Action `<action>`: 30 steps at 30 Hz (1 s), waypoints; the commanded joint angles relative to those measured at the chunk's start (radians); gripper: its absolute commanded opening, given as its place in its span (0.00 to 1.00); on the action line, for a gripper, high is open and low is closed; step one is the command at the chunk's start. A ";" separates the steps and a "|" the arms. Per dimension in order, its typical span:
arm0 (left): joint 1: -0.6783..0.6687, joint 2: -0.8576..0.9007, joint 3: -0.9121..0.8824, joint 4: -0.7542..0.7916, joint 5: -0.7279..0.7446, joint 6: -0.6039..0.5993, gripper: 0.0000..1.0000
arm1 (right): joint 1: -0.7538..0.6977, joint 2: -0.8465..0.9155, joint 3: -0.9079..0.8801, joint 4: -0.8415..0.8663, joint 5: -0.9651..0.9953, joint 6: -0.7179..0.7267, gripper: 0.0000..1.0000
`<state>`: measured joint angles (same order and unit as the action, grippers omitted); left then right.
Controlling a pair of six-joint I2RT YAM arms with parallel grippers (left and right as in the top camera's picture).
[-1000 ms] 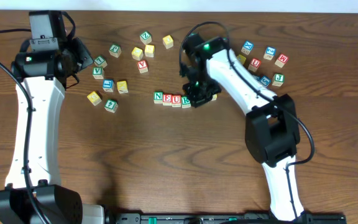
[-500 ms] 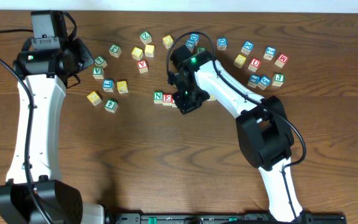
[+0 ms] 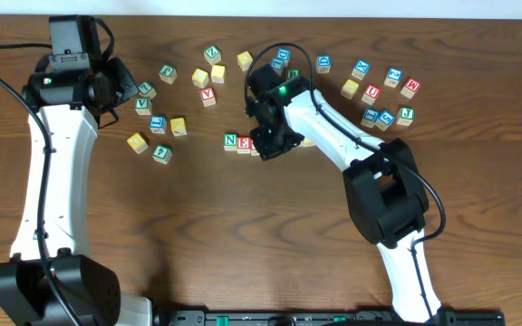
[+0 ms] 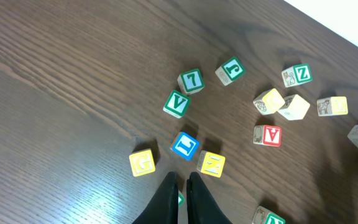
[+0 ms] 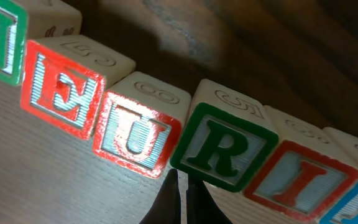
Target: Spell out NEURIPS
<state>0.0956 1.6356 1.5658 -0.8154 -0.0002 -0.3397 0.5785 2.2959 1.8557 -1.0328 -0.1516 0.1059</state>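
At least six small wooden alphabet cubes [image 5: 225, 146] touching in one row, starting N-E-U-R-I, to read as a word. Right gripper [image 5: 180, 186] closed empty, probably for nudging; left gripper [image 4: 182, 186] closed, aside.

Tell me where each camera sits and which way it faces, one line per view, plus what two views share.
Overhead: fixed above the table, facing straight down; left arm and right arm show.
Left wrist: on the left arm, facing down at scattered cubes; shut left gripper at the bottom edge.
Right wrist: on the right arm, close to the E cube, U cube and R cube; shut right gripper at bottom.
Shared: overhead and left wrist both show the green V cube.
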 commanded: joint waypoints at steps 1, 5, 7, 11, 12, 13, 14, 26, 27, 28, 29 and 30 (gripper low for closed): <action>0.004 0.011 -0.011 -0.007 -0.011 0.013 0.08 | 0.002 -0.001 -0.005 0.002 0.037 0.034 0.01; 0.004 0.011 -0.011 -0.008 -0.011 0.013 0.08 | 0.002 -0.001 -0.005 0.009 0.048 0.040 0.01; 0.004 0.011 -0.011 -0.008 -0.011 0.013 0.08 | 0.002 -0.001 -0.005 0.010 0.048 0.040 0.01; 0.003 0.011 -0.011 -0.011 -0.011 0.013 0.08 | 0.002 -0.001 -0.005 0.010 0.047 0.043 0.01; 0.003 0.011 -0.011 -0.011 -0.011 0.013 0.08 | 0.002 -0.002 -0.002 0.007 0.043 0.043 0.01; 0.003 0.011 -0.011 -0.014 -0.011 0.013 0.08 | 0.002 -0.003 0.004 -0.002 0.040 0.042 0.01; 0.003 0.011 -0.011 -0.014 -0.011 0.013 0.08 | 0.002 -0.004 0.014 -0.014 0.040 0.042 0.01; 0.003 0.011 -0.037 -0.006 -0.012 0.013 0.08 | 0.042 -0.019 0.061 -0.097 -0.041 -0.022 0.01; 0.003 0.011 -0.038 -0.006 -0.012 0.013 0.08 | 0.050 -0.019 0.060 -0.092 -0.037 -0.021 0.01; 0.003 0.011 -0.038 -0.006 -0.012 0.013 0.08 | 0.056 -0.019 0.059 -0.084 -0.031 -0.021 0.01; 0.003 0.011 -0.038 -0.006 -0.012 0.013 0.08 | 0.060 -0.019 0.058 -0.078 -0.026 -0.020 0.01; 0.003 0.011 -0.038 -0.006 -0.012 0.013 0.08 | 0.065 -0.019 0.058 -0.072 -0.017 -0.015 0.01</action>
<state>0.0956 1.6356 1.5352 -0.8227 -0.0002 -0.3397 0.6205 2.2948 1.9057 -1.1126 -0.1684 0.0982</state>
